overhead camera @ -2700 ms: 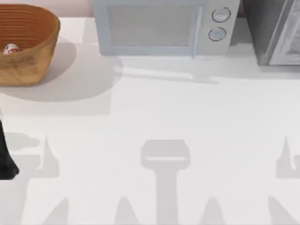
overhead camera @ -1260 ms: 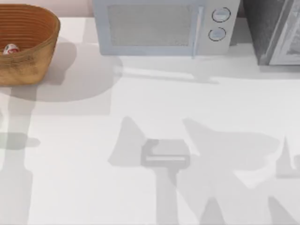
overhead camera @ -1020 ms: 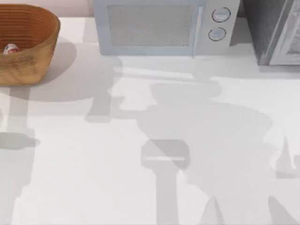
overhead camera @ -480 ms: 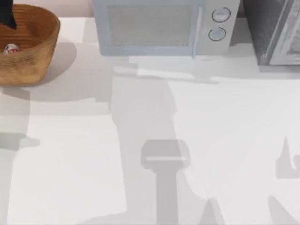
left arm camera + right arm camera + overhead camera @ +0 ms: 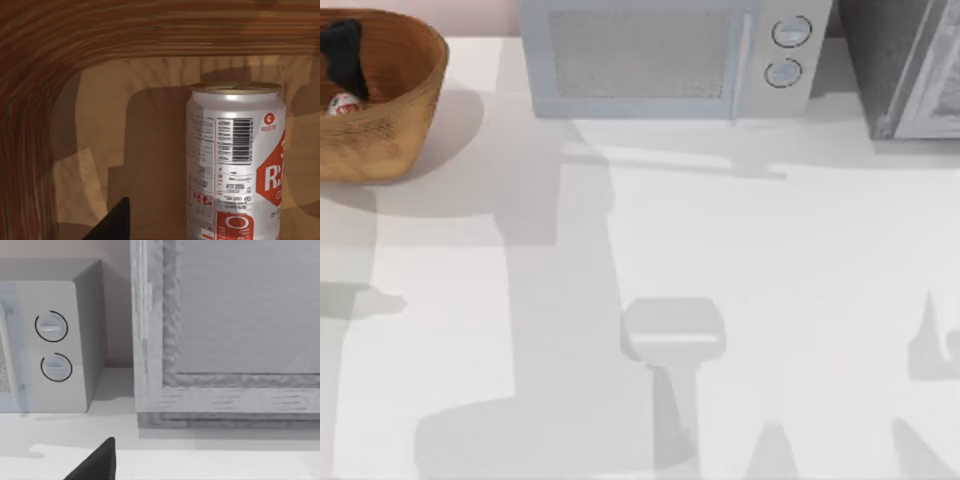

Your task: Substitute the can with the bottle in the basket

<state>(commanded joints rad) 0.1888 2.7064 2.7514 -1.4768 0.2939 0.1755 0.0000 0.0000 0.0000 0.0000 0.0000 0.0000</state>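
Wicker basket (image 5: 390, 110) is seen at the far left corner of the white worktop (image 5: 740, 260), w/ the can (image 5: 342, 104) lying inside near its left side. Left pincer (image 5: 342, 55) is seen as a dark shape within the basket, just beyond the can; whether it is wide or narrow can't be told. In the left wrist view the can (image 5: 235, 165) is shown close up against the ribbed basket wall (image 5: 75, 45), white w/ red label, barcode and dull gold top, w/ one dark fingertip (image 5: 112, 225) beside it, apart from it. A microwave (image 5: 665, 58) is placed at the back, right of the basket. In the right wrist view the grey-framed box is faced, w/ a dark fingertip (image 5: 95, 462) at the edge; pincer state can't be told.
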